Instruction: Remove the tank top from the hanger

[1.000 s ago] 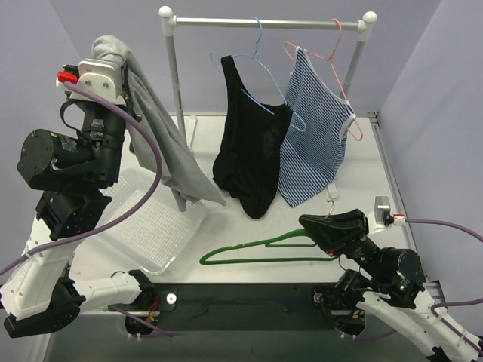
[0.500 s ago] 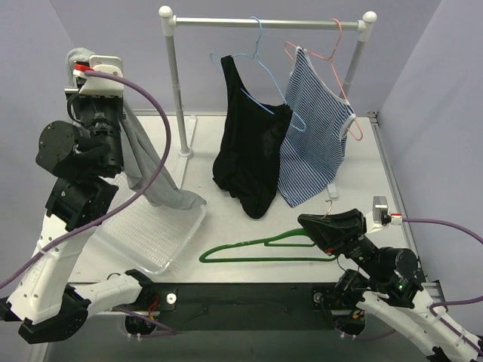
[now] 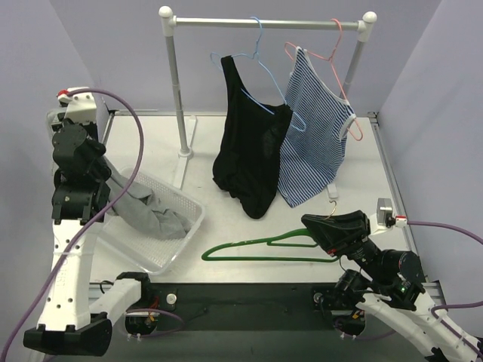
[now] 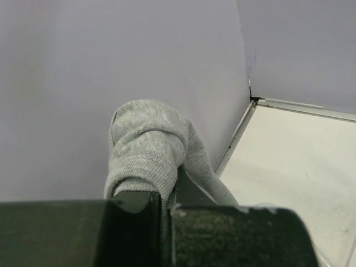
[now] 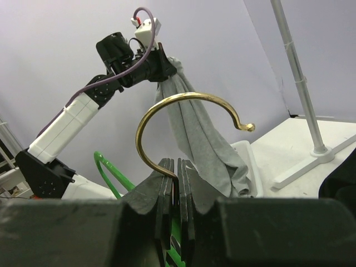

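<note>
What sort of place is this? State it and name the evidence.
Probably a robot lab test cell: plain purple walls boxing a white table, a small clothes rack holding two tank tops, a clear basket.

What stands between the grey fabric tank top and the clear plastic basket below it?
Nothing visible does. The grey tank top already has its lower end bunched inside the clear basket, while the left gripper holds its upper end.

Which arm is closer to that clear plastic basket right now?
Left. The left tool grips the grey top draping into the basket; the right tool sits off to the basket's right, clamping the green hanger.
</note>
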